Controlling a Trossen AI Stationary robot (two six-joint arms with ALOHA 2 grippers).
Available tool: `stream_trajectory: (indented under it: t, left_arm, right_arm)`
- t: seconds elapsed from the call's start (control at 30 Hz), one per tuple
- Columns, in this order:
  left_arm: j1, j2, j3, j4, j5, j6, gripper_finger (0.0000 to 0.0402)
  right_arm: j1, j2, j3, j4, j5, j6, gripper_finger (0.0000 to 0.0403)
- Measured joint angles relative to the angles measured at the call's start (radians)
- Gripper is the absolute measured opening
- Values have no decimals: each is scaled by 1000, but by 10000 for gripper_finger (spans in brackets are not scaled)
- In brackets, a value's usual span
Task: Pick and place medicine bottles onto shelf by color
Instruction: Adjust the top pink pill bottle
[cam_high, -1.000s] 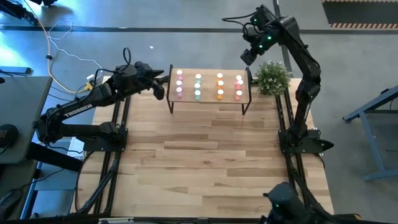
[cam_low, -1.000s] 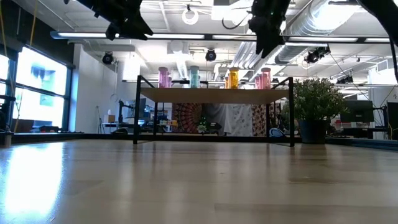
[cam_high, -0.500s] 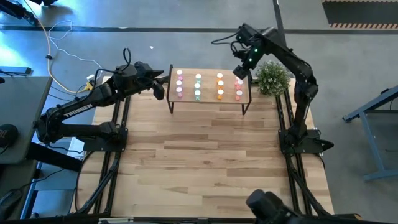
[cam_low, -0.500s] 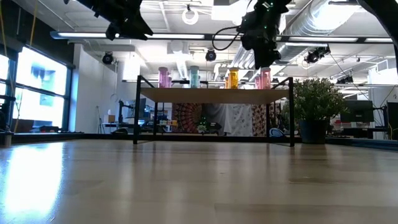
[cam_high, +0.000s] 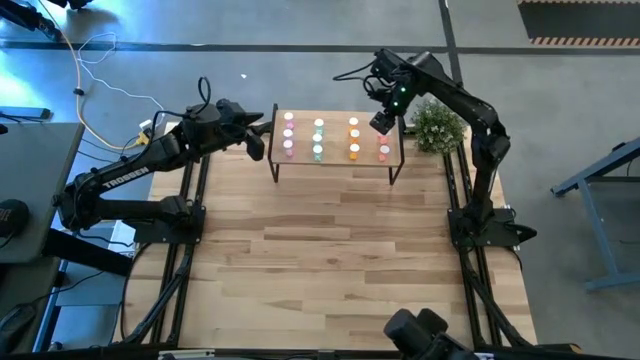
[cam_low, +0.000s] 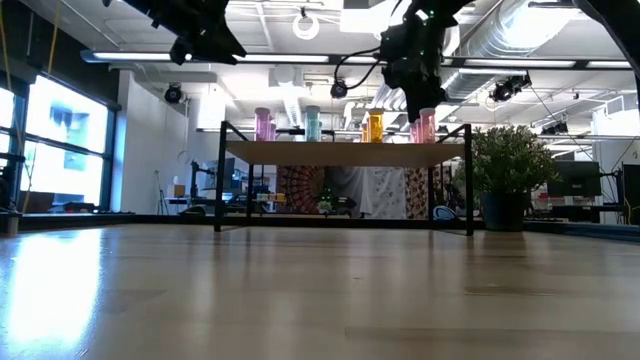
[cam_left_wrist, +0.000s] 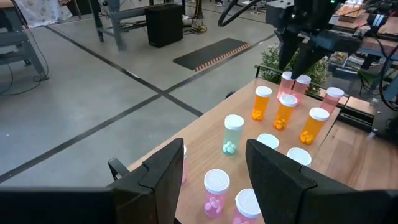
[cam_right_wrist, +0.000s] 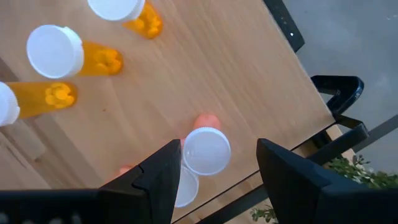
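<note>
You are working at the far end of the table, where the shelf (cam_high: 335, 160) is standing with the medicine bottles (cam_high: 318, 138) sorted on it in four colour columns: pink, pale green, orange and salmon-red. No bottle is showing on the bare tabletop (cam_high: 330, 250), so judge the sorting as nearly complete.

The right gripper (cam_high: 380, 121) is hanging over the salmon-red column at the shelf's right end, beside the potted plant (cam_high: 437, 124). In the right wrist view its two fingers (cam_right_wrist: 158, 174) are standing apart on either side of the white cap of a salmon-red bottle (cam_right_wrist: 205, 149), with a visible gap on each side (so the jaws are open and nothing is being gripped). That bottle is resting upright on the shelf board, near the edge.

The left gripper (cam_high: 258, 141) is waiting just off the shelf's left end, level with the pink column; its jaws are parted and holding nothing.

The step in hand is most likely either a release or an approach at the salmon-red column; the views are not settling which. Any next vertical move calls for keeping the fingers clear of the cap, since neighbouring bottles are standing close and could tip.
</note>
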Motion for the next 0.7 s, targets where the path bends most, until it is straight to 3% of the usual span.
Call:
stream_trajectory:
  t: [0.7]
  left_arm:
    - [0,0,0,-1,0,-8,165]
  right_arm:
    - [0,0,0,28,86,-4,201]
